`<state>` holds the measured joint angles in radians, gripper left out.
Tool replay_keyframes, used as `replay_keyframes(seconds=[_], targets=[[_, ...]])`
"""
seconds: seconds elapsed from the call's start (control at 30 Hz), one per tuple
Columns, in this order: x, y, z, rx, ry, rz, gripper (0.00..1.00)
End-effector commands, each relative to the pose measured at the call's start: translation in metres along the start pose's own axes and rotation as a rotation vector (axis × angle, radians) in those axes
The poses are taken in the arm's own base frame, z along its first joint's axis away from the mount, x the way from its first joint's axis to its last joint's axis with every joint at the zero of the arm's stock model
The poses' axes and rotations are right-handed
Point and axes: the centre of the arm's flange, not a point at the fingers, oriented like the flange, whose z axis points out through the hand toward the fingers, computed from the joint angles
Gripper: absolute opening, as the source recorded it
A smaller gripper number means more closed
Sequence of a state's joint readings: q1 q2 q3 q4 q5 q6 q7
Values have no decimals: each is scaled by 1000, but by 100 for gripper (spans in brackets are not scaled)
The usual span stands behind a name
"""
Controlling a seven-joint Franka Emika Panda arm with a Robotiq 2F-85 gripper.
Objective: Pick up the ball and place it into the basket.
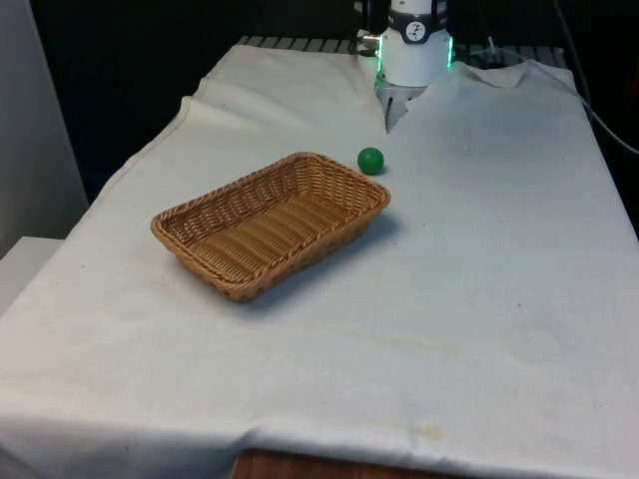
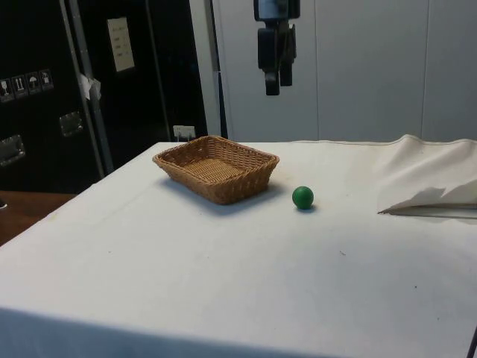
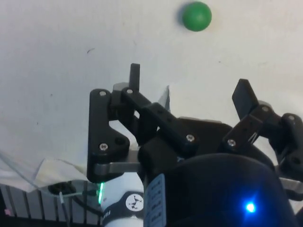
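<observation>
A small green ball rests on the white cloth just beyond the far right corner of the wicker basket. In the side view the ball sits a short way to the right of the basket, apart from it. The basket holds nothing. My gripper hangs high above the table, over the gap between basket and ball. Its black fingers stand open with nothing between them. From the wrist, the gripper is well clear of the ball, which lies ahead on the cloth.
The cloth rises in a loose fold at the side view's right, near the robot's base. Cables lie at the table's far end. The wooden table edge shows at the front.
</observation>
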<state>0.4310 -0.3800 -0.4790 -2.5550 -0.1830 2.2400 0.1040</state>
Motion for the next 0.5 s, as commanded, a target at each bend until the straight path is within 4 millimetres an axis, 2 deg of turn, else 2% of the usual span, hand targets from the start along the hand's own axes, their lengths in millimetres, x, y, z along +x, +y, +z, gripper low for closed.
replay_keyframes(seconds=[0.0, 0.03, 0.3, 0.47], targets=[[-1, 1, 4, 6, 9, -2, 100], [0, 0, 0, 0, 0, 0, 100], [-11, 7, 27, 28, 23, -3, 100], [-12, 8, 36, 36, 26, -2, 100]])
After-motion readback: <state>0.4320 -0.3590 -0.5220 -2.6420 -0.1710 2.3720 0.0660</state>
